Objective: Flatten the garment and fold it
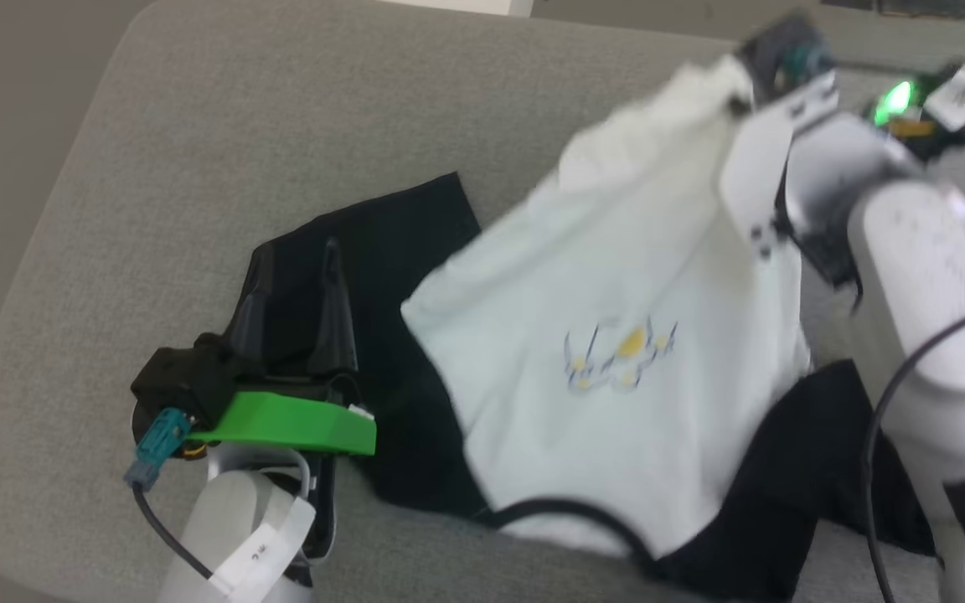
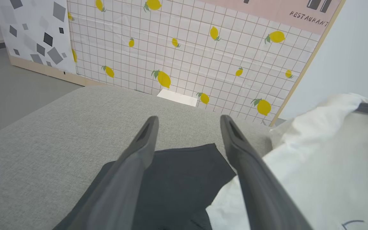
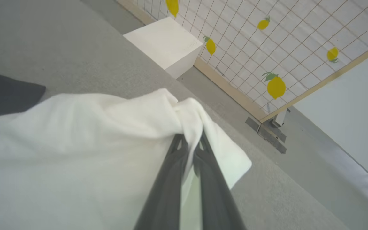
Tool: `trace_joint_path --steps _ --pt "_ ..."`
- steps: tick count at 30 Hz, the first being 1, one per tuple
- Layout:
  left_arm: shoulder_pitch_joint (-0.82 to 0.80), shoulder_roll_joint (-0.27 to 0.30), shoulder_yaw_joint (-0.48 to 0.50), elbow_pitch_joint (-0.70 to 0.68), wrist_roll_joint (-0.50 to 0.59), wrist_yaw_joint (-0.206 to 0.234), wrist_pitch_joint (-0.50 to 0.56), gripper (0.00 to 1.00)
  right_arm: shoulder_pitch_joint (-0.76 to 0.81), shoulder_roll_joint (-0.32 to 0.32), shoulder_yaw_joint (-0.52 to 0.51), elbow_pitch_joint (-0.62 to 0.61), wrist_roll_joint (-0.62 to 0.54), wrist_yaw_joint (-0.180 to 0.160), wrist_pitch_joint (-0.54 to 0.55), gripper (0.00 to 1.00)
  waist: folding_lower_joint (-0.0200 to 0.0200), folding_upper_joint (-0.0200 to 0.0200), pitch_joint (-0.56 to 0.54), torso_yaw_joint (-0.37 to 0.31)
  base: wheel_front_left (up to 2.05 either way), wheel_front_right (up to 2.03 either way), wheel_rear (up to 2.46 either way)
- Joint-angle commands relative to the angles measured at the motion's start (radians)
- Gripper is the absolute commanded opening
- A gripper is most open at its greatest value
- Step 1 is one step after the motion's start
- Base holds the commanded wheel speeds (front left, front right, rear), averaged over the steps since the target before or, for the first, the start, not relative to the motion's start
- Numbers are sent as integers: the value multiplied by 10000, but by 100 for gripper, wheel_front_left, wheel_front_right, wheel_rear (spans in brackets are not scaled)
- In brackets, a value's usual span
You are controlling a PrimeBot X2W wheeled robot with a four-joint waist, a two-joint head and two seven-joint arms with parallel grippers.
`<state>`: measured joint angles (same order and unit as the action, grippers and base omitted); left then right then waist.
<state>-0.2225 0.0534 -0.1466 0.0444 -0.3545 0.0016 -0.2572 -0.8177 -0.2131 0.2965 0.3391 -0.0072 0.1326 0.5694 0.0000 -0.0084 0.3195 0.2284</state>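
Pinching a bunched fold of white cloth between fingers pressed together, the right end effector (image 3: 190, 142) holds the far right edge of the garment (image 1: 616, 276) raised off the grey cushioned surface (image 1: 198, 126). The left end effector (image 2: 187, 123) hovers with fingers spread wide over the black sleeve (image 1: 399, 243) lying flat at the left, gripping nothing. The shirt's white body slopes down toward the near edge, its small yellow-and-blue print (image 1: 621, 356) facing up, with a second black sleeve (image 1: 792, 435) crumpled at the near right. Judging by its drape, the fabric is light, soft and limp, unlikely to slip or tear. A hem corner or sleeve cuff looks the sensible hold, drawn taut against the other grip.
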Motion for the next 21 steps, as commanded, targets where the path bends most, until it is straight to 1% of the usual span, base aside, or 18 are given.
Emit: trace_joint_path --steps 1,6,7,8,11,14,18,21 --pt "-235 -30 -76 -8 -81 68 -45 100 -445 150 -102 328 -230 -19 -515 0 0 81 206 226 0 0 0" --pt "-367 -30 -188 7 -135 161 -45 100 -1381 639 -179 1718 -709 -19 -2000 0 0 81 303 303 0 0 0" --pt "-358 -31 -178 29 -127 175 -45 100 -1430 760 -100 2014 -645 -19 -2277 38 0 81 292 281 0 0 0" --pt "-342 -31 -163 53 -106 184 -45 100 -1419 843 -110 2280 -524 -19 -2381 100 0 81 271 249 0 0 0" --pt "-220 -31 -42 119 -13 188 -45 100 -1159 1016 60 2911 12 -19 -2639 100 0 81 77 40 0 0 0" --pt "-78 -31 93 174 90 158 -45 100 -593 1029 -4 2896 581 -19 -3117 100 0 81 -214 -218 0 0 0" --pt "209 -31 317 248 249 56 -45 100 744 926 -249 2059 1081 -19 -4009 100 0 81 -720 -672 0 0 0" --pt "434 -31 474 288 347 1 -45 100 2191 897 -762 924 1281 -19 -4584 100 0 81 -1118 -1002 0 0 0"
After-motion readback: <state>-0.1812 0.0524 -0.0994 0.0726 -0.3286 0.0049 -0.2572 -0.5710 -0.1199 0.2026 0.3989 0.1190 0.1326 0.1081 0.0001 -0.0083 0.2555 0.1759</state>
